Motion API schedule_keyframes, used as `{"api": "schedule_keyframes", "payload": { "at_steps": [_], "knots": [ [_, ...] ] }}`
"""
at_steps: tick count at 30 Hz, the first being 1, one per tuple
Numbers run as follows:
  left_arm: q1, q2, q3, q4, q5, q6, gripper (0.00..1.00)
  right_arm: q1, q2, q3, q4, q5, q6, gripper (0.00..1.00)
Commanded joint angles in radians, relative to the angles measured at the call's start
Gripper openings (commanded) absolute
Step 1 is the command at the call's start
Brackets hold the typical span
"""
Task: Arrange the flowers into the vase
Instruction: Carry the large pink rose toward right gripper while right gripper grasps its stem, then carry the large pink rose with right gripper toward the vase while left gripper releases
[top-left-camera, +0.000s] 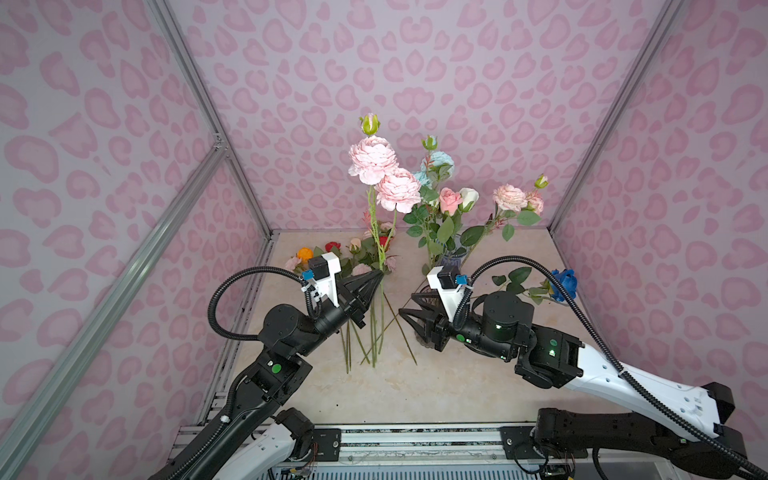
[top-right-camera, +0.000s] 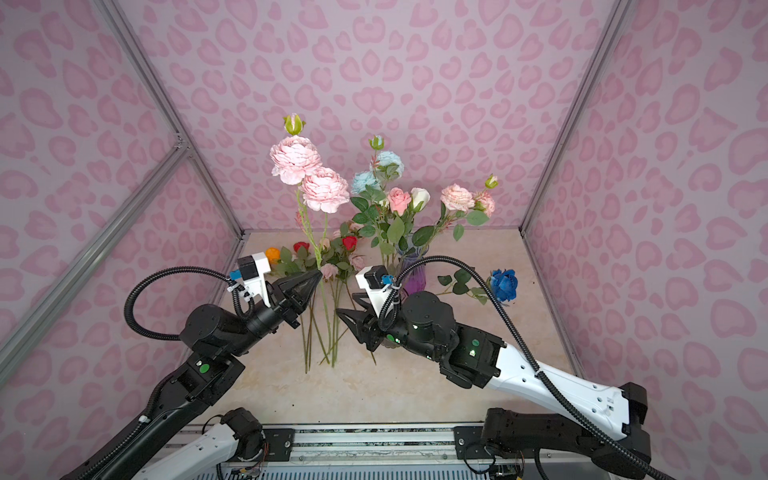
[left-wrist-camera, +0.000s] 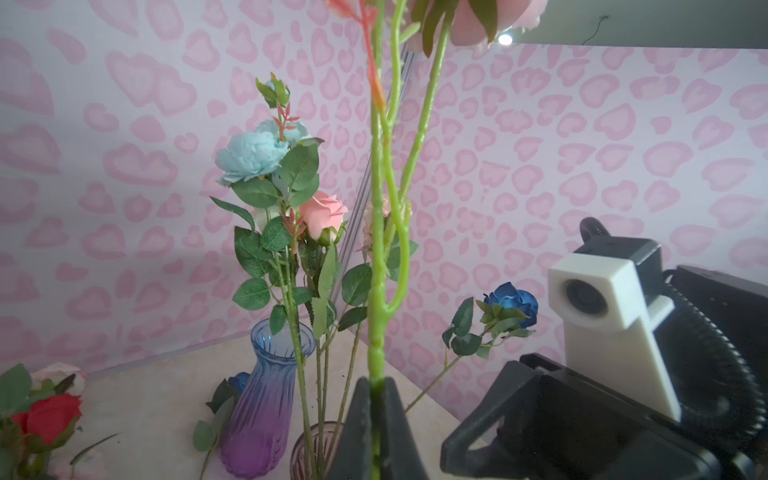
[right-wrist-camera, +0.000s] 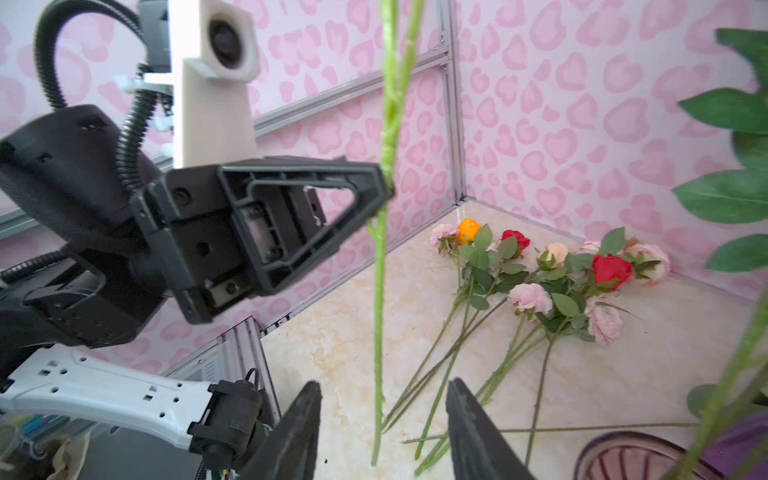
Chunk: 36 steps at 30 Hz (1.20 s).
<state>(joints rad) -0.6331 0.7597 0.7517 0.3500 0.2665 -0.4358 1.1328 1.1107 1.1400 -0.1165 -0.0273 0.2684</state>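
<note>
Left gripper (top-left-camera: 380, 273) clamped on tall green-stemmed pink peony spray (top-left-camera: 372, 159), upright left of the ribbed blue-purple glass vase (left-wrist-camera: 266, 399).
Right gripper (top-left-camera: 405, 303) gapes before the vase; loose flowers (right-wrist-camera: 530, 297) lie left of it.

The pale marbled bench (top-left-camera: 415, 395) carries a heap of loose flowers (right-wrist-camera: 552, 282) lying at its back left, a blue-to-purple glass vase (left-wrist-camera: 266, 399) standing toward the back, a pinkish ribbed glass vase (right-wrist-camera: 623, 457) near it, and a dark blue rose (top-right-camera: 503, 284) lying off to the right.
</note>
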Motion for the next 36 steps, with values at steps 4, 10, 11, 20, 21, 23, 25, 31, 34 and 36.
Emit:
{"api": "schedule_keyframes", "payload": {
  "at_steps": [4, 10, 11, 20, 21, 23, 25, 31, 34, 36],
  "knots": [
    [-0.029, -0.016, 0.002, 0.088, 0.003, -0.017, 0.03, 0.005, 0.078, 0.052, 0.065, -0.023, 0.032, 0.48],
    [-0.036, -0.030, -0.011, 0.092, 0.000, -0.027, 0.03, 0.002, 0.148, 0.109, 0.069, -0.010, 0.018, 0.42],
    [-0.036, -0.034, -0.014, 0.093, -0.001, -0.027, 0.03, 0.003, 0.154, 0.114, 0.072, -0.004, 0.018, 0.37],
    [-0.036, -0.062, -0.016, 0.072, -0.012, -0.016, 0.03, -0.010, 0.198, 0.145, 0.117, -0.014, 0.024, 0.07],
    [-0.037, -0.065, -0.019, 0.072, -0.015, -0.017, 0.03, -0.011, 0.202, 0.150, 0.115, -0.018, 0.022, 0.04],
    [-0.037, -0.069, -0.026, 0.074, -0.019, -0.022, 0.03, -0.010, 0.210, 0.157, 0.111, -0.023, 0.013, 0.01],
    [-0.037, -0.072, -0.028, 0.059, -0.030, -0.026, 0.07, -0.011, 0.209, 0.152, 0.110, -0.011, 0.003, 0.00],
    [-0.037, -0.136, -0.044, -0.050, -0.156, -0.009, 0.45, -0.010, 0.173, 0.136, 0.072, 0.078, -0.055, 0.00],
    [-0.037, -0.211, -0.079, -0.121, -0.271, 0.002, 0.52, -0.010, 0.134, 0.130, 0.054, 0.155, -0.107, 0.00],
    [-0.037, -0.262, -0.120, -0.137, -0.329, 0.000, 0.54, -0.008, 0.107, 0.129, 0.050, 0.215, -0.144, 0.00]
  ]
}}
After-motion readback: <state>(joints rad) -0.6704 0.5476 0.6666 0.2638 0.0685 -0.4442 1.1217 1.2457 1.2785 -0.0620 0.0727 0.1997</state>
